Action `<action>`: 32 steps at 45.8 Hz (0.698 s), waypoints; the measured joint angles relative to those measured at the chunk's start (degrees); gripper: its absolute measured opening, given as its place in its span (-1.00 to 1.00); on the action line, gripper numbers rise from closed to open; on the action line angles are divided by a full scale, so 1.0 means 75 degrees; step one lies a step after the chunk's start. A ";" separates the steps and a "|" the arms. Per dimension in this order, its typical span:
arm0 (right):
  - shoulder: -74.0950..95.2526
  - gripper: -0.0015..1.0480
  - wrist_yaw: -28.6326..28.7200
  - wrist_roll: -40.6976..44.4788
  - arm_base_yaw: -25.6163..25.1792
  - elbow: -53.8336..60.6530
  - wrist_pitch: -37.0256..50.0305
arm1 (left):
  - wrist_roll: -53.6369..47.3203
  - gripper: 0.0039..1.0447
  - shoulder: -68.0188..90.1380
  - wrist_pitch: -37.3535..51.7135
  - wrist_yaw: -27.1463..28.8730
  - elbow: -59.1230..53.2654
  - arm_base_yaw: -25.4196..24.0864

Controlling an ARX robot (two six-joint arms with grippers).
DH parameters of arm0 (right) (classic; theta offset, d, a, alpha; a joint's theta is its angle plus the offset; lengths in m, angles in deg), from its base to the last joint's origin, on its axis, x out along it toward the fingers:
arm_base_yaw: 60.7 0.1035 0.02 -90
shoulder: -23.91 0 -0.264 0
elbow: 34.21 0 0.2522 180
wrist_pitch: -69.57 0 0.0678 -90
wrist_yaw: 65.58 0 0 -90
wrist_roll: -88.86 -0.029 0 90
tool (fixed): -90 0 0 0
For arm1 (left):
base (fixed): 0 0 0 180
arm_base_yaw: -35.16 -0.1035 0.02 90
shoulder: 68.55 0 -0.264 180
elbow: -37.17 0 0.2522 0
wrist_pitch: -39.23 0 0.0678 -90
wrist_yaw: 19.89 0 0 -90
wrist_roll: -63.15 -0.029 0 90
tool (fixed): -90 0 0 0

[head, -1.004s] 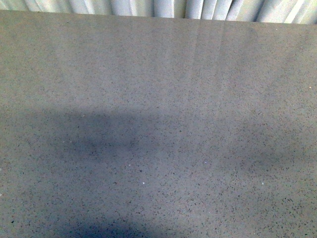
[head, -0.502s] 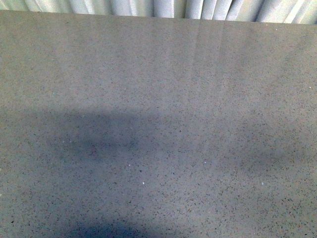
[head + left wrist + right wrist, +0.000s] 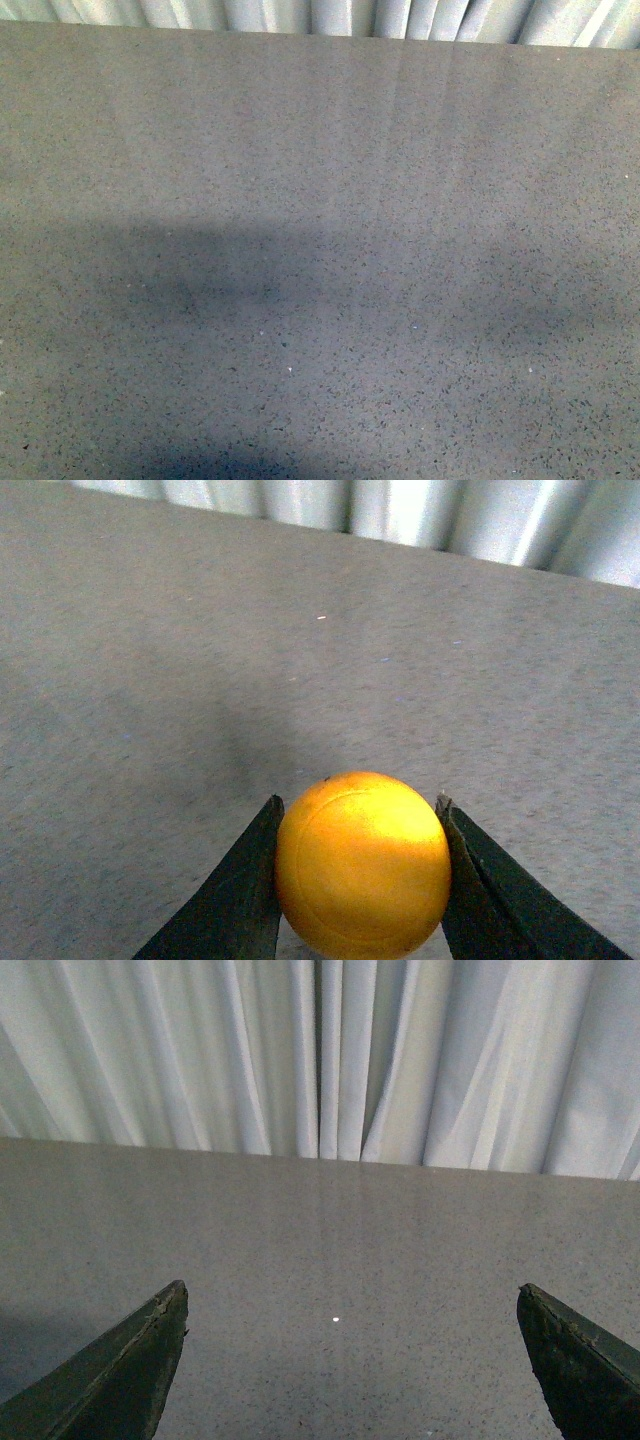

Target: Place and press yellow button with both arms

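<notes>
In the left wrist view the round yellow cap of the yellow button fills the space between two black fingers [image 3: 240,890]. My left gripper [image 3: 358,810] is shut on it, above the grey speckled table [image 3: 200,680]. In the right wrist view my right gripper [image 3: 352,1295] is open, its two dark fingertips [image 3: 150,1345] wide apart with only table surface between them. The front view holds neither arm nor the button.
The grey speckled table [image 3: 320,200] runs to a far edge backed by a white pleated curtain [image 3: 320,1050]. Soft arm shadows [image 3: 200,280] lie across the near half of the table in the front view.
Nothing of note has shifted in the front view; only the shadows on the near part of the table differ very slightly.
</notes>
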 joint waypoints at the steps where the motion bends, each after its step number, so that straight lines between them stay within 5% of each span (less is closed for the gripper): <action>1: 0.0000 0.82 0.0000 0.0000 0.0000 0.0000 0.0000 | 0.0067 -0.33 0.0003 -0.0009 0.0070 0.0041 0.0230; 9: 0.0000 0.82 0.0000 0.0000 0.0000 0.0000 0.0000 | 0.0583 -0.33 0.0787 0.0221 0.0670 0.0294 0.2847; 16: 0.0000 0.82 0.0000 0.0000 0.0000 0.0000 0.0000 | 0.0877 -0.33 0.1929 0.0580 0.1003 0.0431 0.4319; 32: 0.0000 0.82 0.0000 0.0000 0.0000 0.0000 0.0000 | 0.1218 -0.33 0.3430 0.1040 0.1527 0.0825 0.5120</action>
